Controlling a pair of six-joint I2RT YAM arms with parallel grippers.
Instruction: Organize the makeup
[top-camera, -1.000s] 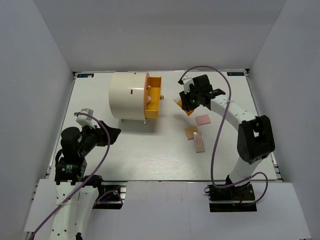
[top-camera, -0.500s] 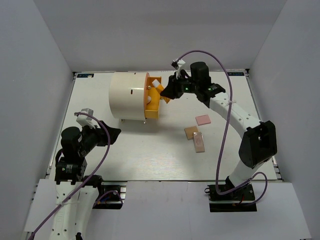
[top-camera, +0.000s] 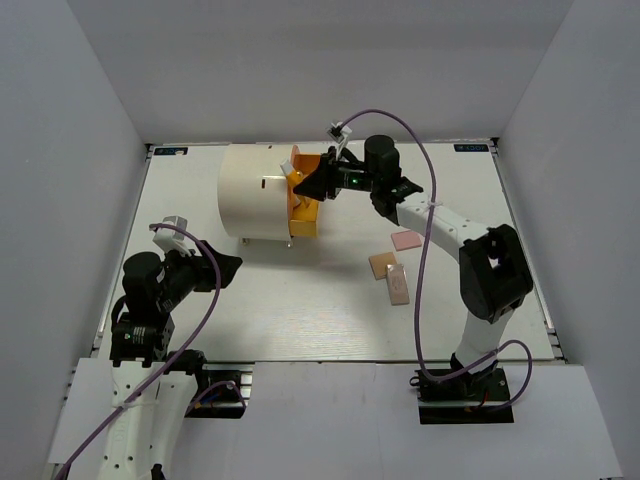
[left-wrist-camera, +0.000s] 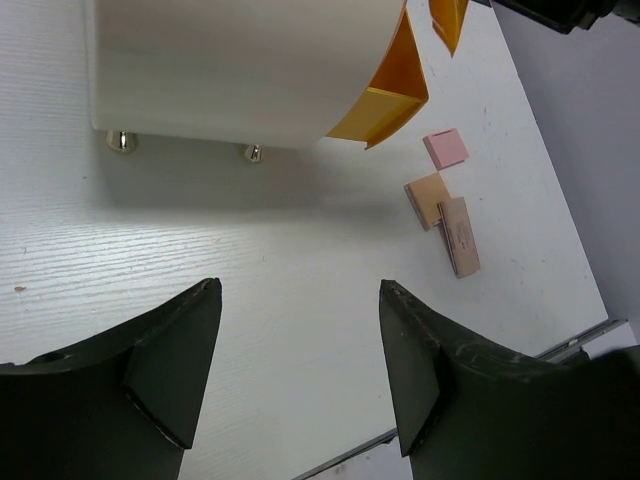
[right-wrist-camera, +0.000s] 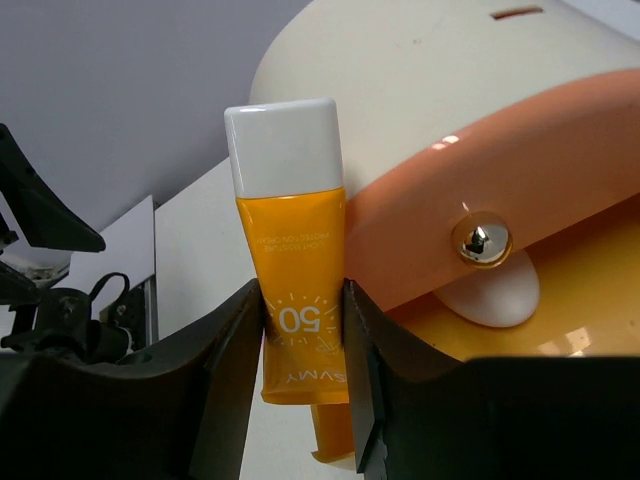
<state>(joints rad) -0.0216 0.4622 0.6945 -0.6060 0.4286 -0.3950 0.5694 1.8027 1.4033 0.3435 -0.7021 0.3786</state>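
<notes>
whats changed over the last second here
The right gripper swung left from right of centre to the organizer's open orange drawer, carrying the orange-and-white tube, still gripped. The left gripper, pink square and beige pieces stayed put.

A white, wood-grained surface (top-camera: 300, 310) is shown, enclosed on three sides by plain pale grey walls (top-camera: 320, 70). Even, diffuse light is cast throughout.

The white oval compact (right-wrist-camera: 492, 298) lies partly hidden behind the drawer front (right-wrist-camera: 560, 170).
</notes>
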